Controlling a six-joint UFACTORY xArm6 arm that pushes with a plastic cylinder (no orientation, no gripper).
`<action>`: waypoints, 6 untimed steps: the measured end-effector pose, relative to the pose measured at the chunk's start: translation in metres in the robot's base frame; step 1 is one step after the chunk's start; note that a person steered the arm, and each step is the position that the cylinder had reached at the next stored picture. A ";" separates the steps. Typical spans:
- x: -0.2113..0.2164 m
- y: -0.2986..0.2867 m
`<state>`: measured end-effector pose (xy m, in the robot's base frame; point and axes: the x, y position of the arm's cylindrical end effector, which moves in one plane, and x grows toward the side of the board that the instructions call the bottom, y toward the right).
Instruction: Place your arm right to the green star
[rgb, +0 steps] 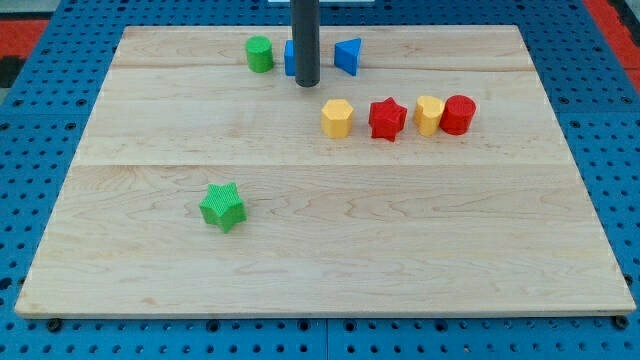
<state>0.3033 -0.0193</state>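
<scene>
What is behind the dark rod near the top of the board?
A blue block stands behind my tip. Only its left edge shows; the rod covers the rest, so its shape cannot be told. A green cylinder is to its left, a blue triangle to its right.

A green star (222, 206) is lying flat on the tabletop (400, 250) in the lower left of the frame. It is sitting alone, well apart from every other block.

Bright even light, sharp focus, faint soft shadows, no glare
</scene>
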 end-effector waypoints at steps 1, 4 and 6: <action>0.008 0.002; 0.060 -0.068; 0.153 -0.002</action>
